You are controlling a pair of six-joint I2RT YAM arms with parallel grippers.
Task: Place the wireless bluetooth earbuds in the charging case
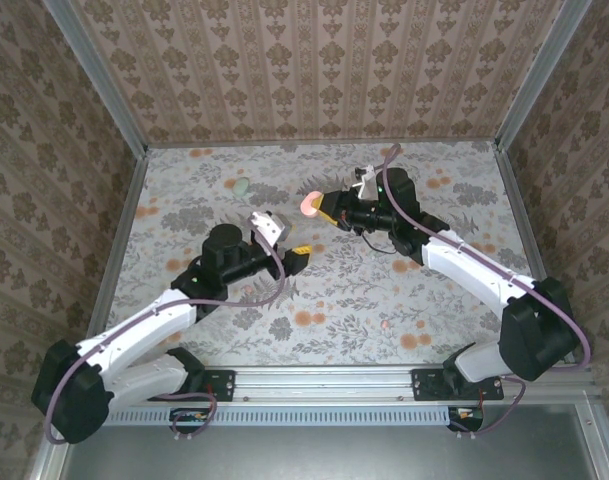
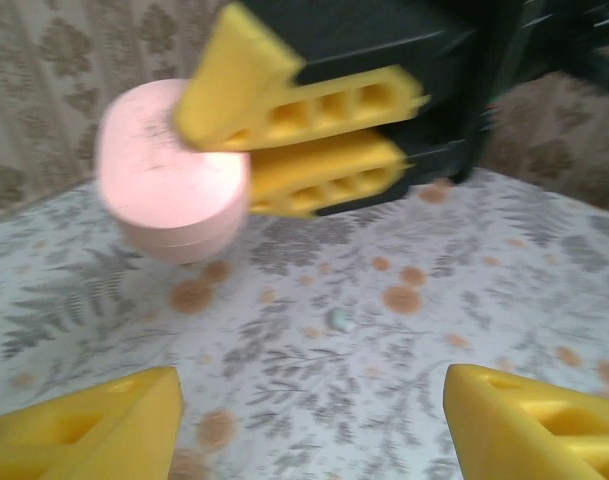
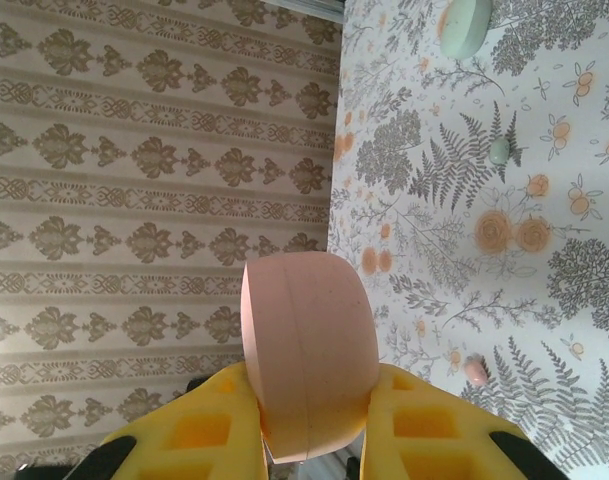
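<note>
Saw the green case (image 1: 242, 186) lying flat on the table (image 1: 474, 190), far back on the left. Had the left gripper (image 1: 297, 256) wide open near the middle, with nothing between its fingers (image 2: 94, 430). Pinched the pink case (image 1: 309, 203) by its two sides in the right gripper (image 1: 320, 206), tight, up in the air over the table. Saw a small green earbud (image 3: 499, 150) lying on the table near the green case, and a small pink earbud (image 3: 474, 371) lying apart from it, both out in the open.
</note>
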